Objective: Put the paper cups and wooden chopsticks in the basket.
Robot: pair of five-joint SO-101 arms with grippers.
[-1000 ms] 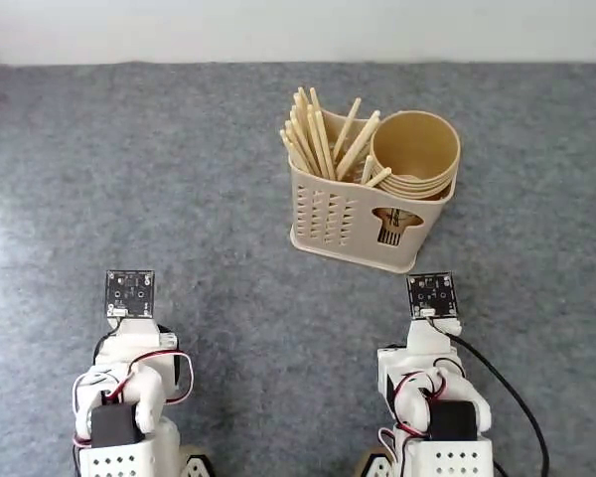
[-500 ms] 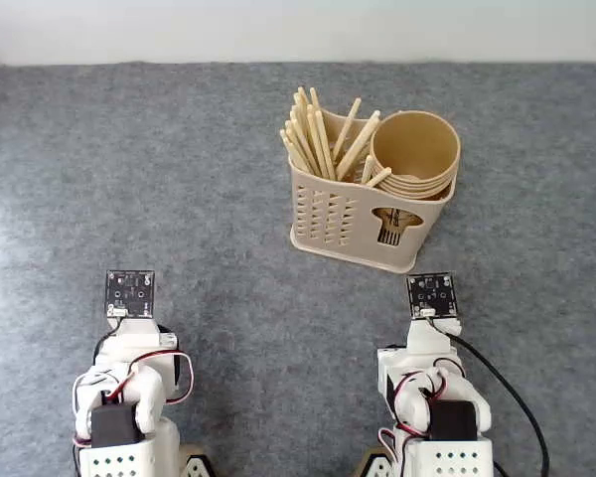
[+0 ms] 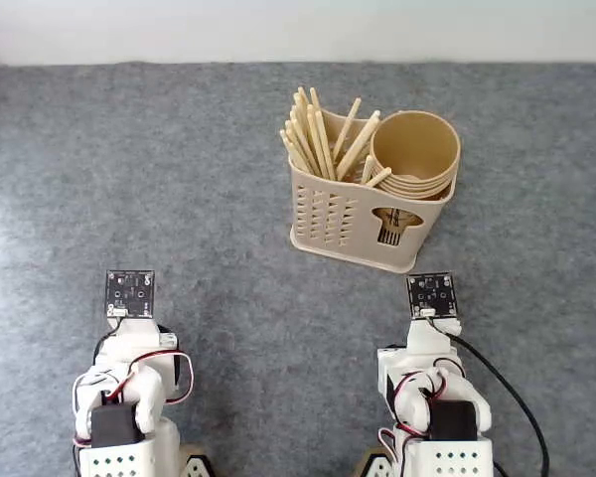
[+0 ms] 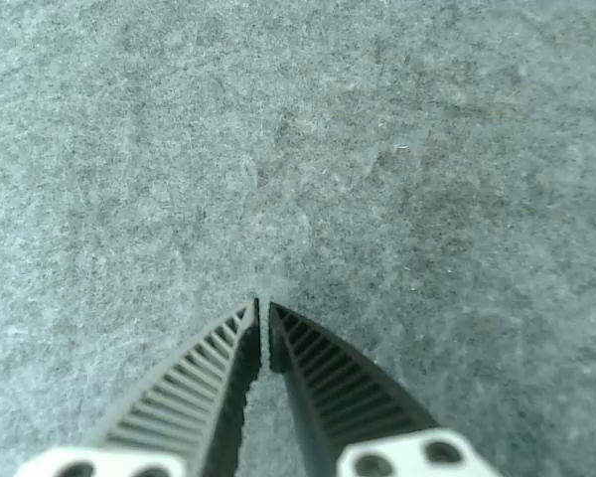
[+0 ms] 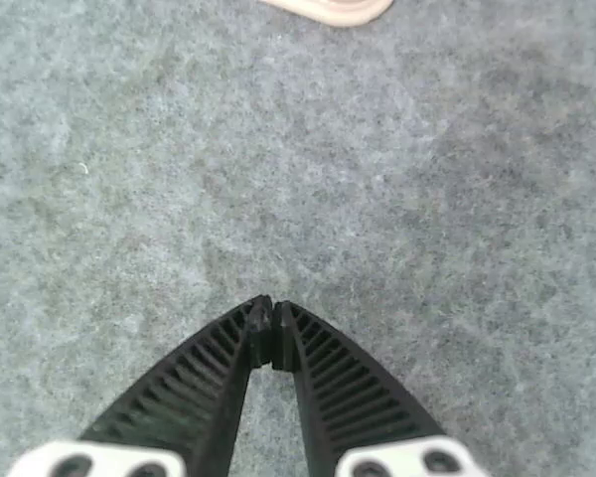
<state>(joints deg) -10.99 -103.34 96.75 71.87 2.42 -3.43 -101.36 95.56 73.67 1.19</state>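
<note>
**Fig.** Both arms parked, task items stowed.

- **L. claw** (image 4: 263,313): jaws closed almost tip to tip and nothing was held. It hung over the bare grey surface (image 4: 397,149).
- **R. claw** (image 5: 271,308): likewise closed and empty. The foot of the basket (image 5: 328,8) lay ahead of it, a little to its right.
- **High view:** the basket (image 3: 328,214) stood ahead of the r. arm (image 3: 432,383), and well apart from the l. arm (image 3: 129,383), ahead and off to its right.
- **Contents:** the wooden chopsticks (image 3: 323,134) stood upright in the compartment nearer the l. claw. The paper cups (image 3: 415,149) were nested in one stack in the compartment ahead of the r. claw.
- **Change:** none over the preceding sec. The arms, basket and contents matched across all high-view frames.
- **Meaning:** no cup or chopstick lay loose on the surface, so the task was judged complete, w/ the arms idle at rest.
</note>
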